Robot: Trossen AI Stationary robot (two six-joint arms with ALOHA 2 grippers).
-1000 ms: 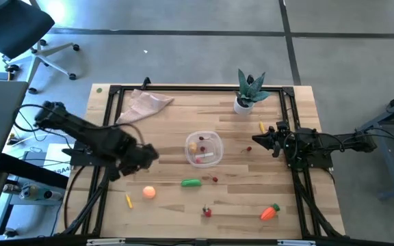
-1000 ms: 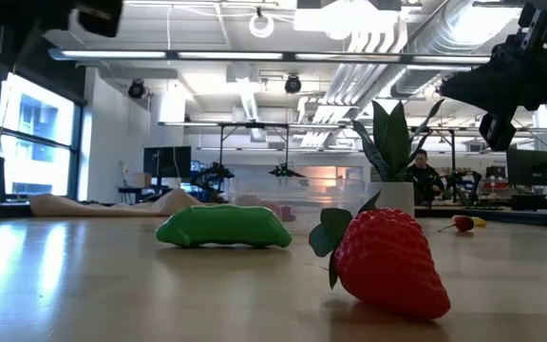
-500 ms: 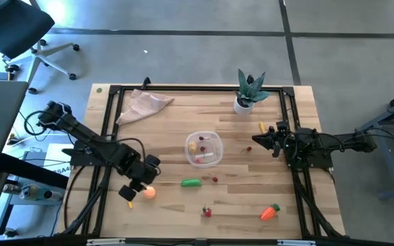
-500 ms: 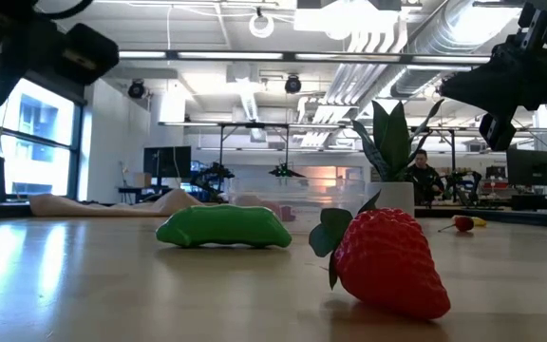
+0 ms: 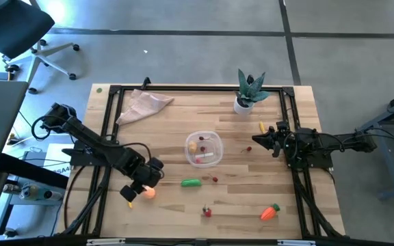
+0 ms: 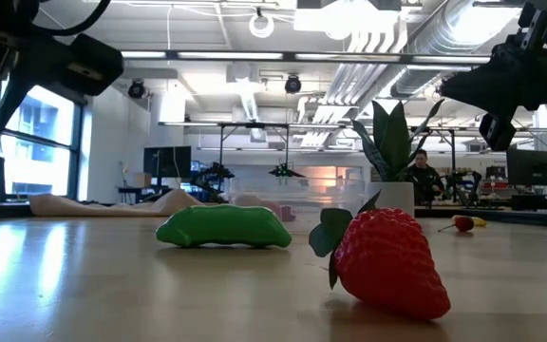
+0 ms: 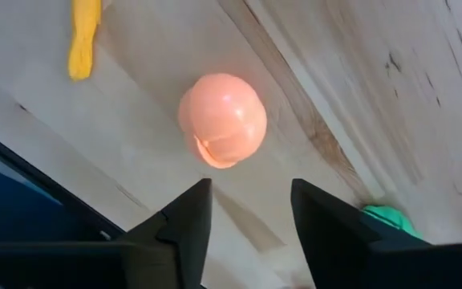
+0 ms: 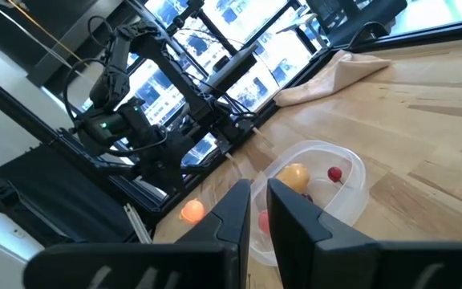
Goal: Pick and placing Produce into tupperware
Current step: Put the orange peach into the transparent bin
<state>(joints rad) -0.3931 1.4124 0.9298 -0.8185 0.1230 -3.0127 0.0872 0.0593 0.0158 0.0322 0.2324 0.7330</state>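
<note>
The orange ball [image 5: 149,193] [image 7: 221,120] rests on the wood near the table's near-left part. My left gripper [image 5: 146,183] [image 7: 251,213] hovers just above it, open, fingers pointing down, touching nothing. The clear round tupperware [image 5: 204,149] [image 8: 315,189] stands at mid-table with a yellow piece and small red pieces inside. The green pepper [image 5: 191,182] [image 6: 224,228], strawberry [image 5: 207,211] [image 6: 387,261] and carrot [image 5: 270,212] lie toward the near edge. A yellow piece [image 5: 128,200] [image 7: 83,36] lies left of the ball. My right gripper [image 5: 255,140] [image 8: 261,210] waits shut, right of the tupperware.
A spiky plant in a white pot [image 5: 250,92] stands at the far edge and a beige cloth [image 5: 144,106] lies at the far left. Another yellow piece [image 5: 261,126] and small red bits [image 5: 215,179] lie about. A black frame [image 5: 183,87] rims the table.
My left gripper has swung from left of the tupperware toward the near edge and come down over the orange ball, tipping its fingers downward. The right arm and the produce have stayed where they were.
</note>
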